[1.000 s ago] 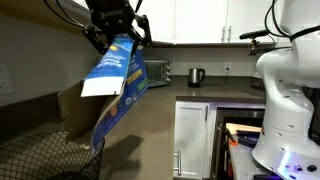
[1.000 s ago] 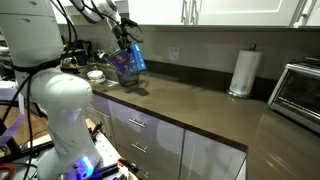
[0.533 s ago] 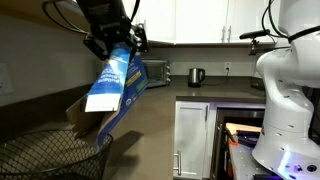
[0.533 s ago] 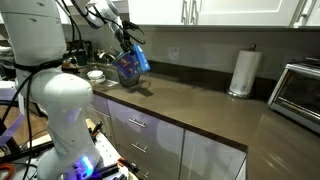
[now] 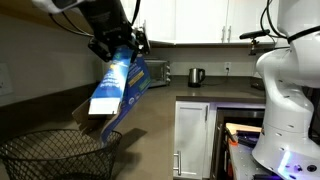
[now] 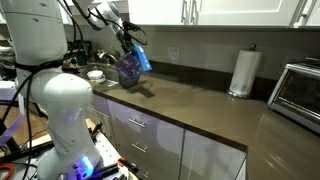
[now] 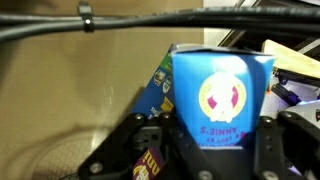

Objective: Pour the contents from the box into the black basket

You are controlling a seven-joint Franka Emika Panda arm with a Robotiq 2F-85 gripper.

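My gripper (image 5: 118, 43) is shut on the upper end of the blue box (image 5: 116, 88) and holds it in the air, tilted steeply with its brown open flaps down. The flaps hang just over the rim of the black basket (image 5: 55, 157) at the lower left. In an exterior view the box (image 6: 131, 64) is small and the basket (image 6: 124, 76) shows dimly below it. In the wrist view the box (image 7: 218, 95) fills the space between the jaws (image 7: 205, 135). No blue packets show.
A paper towel roll (image 6: 239, 71), a toaster oven (image 6: 300, 92) and a kettle stand on the brown counter (image 5: 150, 115). A white robot body (image 5: 290, 90) stands to one side.
The gripper has held the box in about the same place over the basket. The box's open end has stayed at the basket rim.
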